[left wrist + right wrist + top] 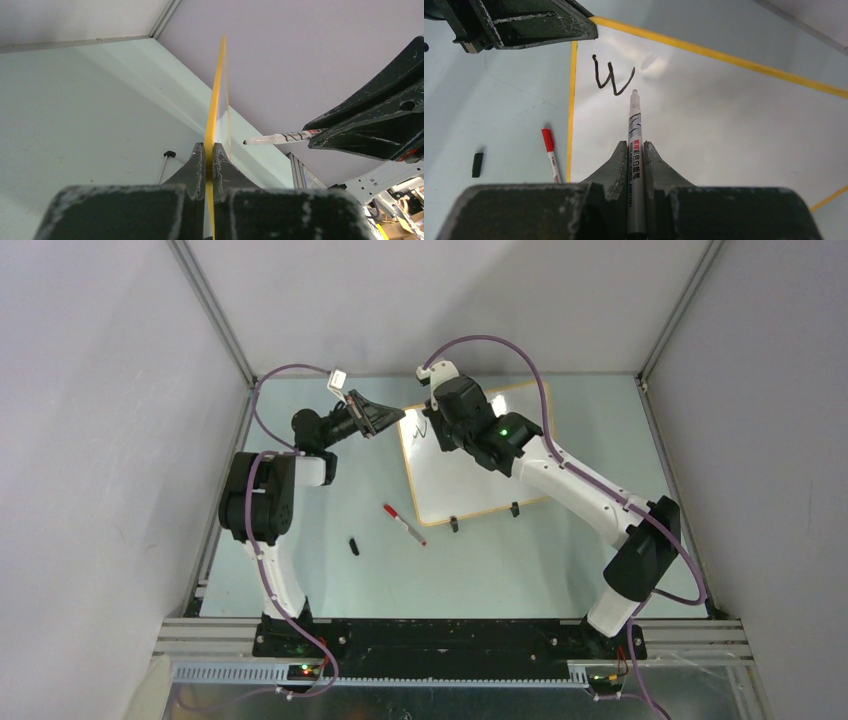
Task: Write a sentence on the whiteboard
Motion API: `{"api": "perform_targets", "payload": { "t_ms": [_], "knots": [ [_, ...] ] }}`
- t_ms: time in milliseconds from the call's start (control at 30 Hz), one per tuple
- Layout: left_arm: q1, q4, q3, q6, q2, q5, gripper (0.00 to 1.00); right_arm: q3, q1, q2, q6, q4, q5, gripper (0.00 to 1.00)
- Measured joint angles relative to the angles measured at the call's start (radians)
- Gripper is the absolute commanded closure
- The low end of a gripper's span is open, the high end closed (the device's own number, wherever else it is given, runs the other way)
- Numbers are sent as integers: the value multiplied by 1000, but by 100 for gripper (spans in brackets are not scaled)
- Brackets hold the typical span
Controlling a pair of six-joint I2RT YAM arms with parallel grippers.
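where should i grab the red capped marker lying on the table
Grip the red-capped marker at mid-barrel, coming straight down from above and closing across its length. It is a thin cylinder lying flat and slanted on the table, so only its top and long sides are open.

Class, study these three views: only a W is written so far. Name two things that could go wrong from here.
1. The left gripper clamps only the edge of the glossy white, orange-framed whiteboard near a corner; pen pressure might pivot or slide the board, skewing strokes after the black handwritten W.
2. The right gripper holds the slim white marker between narrow fingertips; it could tilt or slip back, thinning the line.
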Motion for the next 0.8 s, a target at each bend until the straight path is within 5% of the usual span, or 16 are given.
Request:
{"api": "perform_targets", "payload": {
  "t_ms": [800],
  "knots": [
    [-4, 55, -27, -1, 0, -35, 100, 145, -29, 48, 62, -63, -108, 100]
  ]
}}
